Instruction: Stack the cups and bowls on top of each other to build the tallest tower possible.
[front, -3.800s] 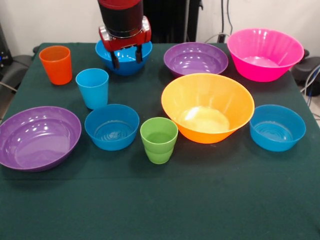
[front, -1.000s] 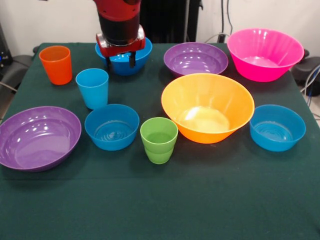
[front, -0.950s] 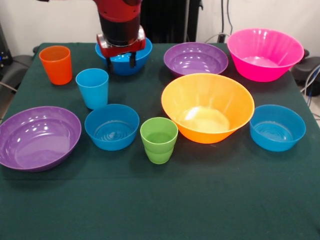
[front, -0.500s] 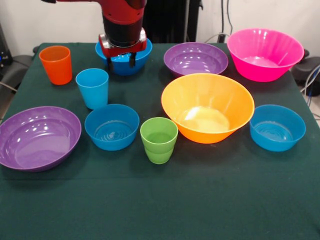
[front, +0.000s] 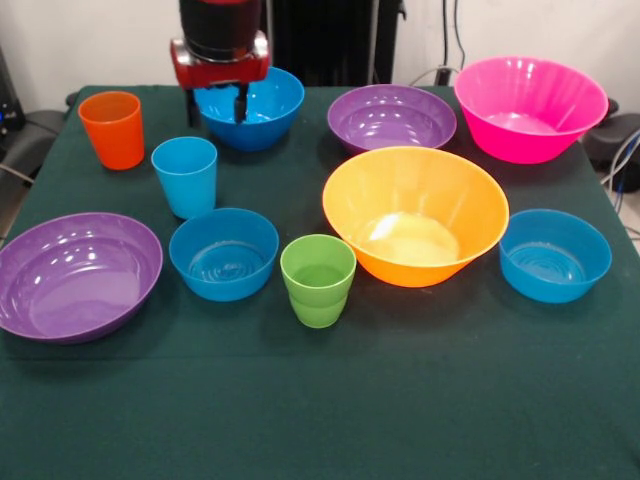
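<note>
All the cups and bowls stand apart on the green cloth; there is no tower. At the back is a blue bowl (front: 262, 108), and my gripper (front: 215, 107) is open at its left rim, one finger outside the wall and one over the inside. The orange cup (front: 112, 130) and the light blue cup (front: 185, 177) stand to the gripper's left and front-left. In the middle are the green cup (front: 318, 280) and the large orange-yellow bowl (front: 415, 215). Two more blue bowls (front: 224, 253) (front: 555, 255), two purple bowls (front: 75, 275) (front: 392, 118) and the pink bowl (front: 530, 108) stand around them.
The table's dark green cloth (front: 330, 410) stretches across the whole front strip. Cables and dark equipment lie beyond the back right corner.
My gripper has shifted left from over the middle of the back blue bowl to its left rim. The cups and bowls have not moved.
</note>
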